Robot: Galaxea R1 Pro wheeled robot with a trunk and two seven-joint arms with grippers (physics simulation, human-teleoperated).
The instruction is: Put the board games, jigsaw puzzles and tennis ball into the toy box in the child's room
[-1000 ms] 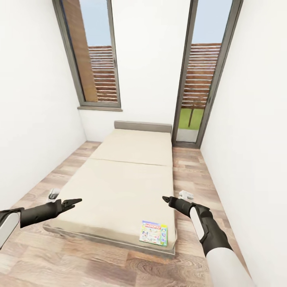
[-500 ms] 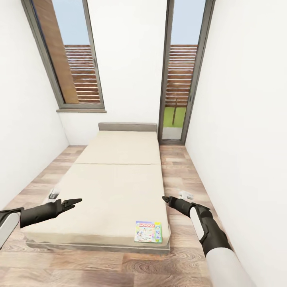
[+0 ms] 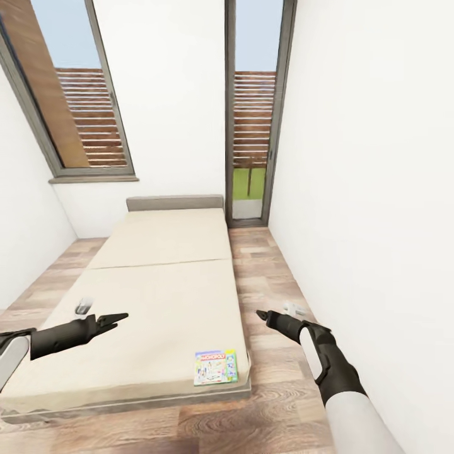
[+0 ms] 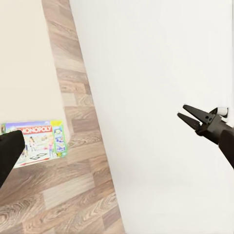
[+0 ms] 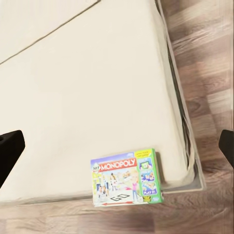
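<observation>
The bed (image 3: 164, 277) is cut off at the left edge of the head view, so its near left corner is out of sight; the small pictures on the Monopoly board game (image 3: 215, 367) near the bed's near right corner are too tiny to read there; in the right wrist view the right end effector's fingertips (image 5: 9, 151) are cut off at the picture's sides.

Narrow home bedroom, low beige bed (image 3: 151, 296) with grey headboard (image 3: 174, 203), wood-plank floor (image 3: 271, 284), tall windows (image 3: 85, 107)
</observation>
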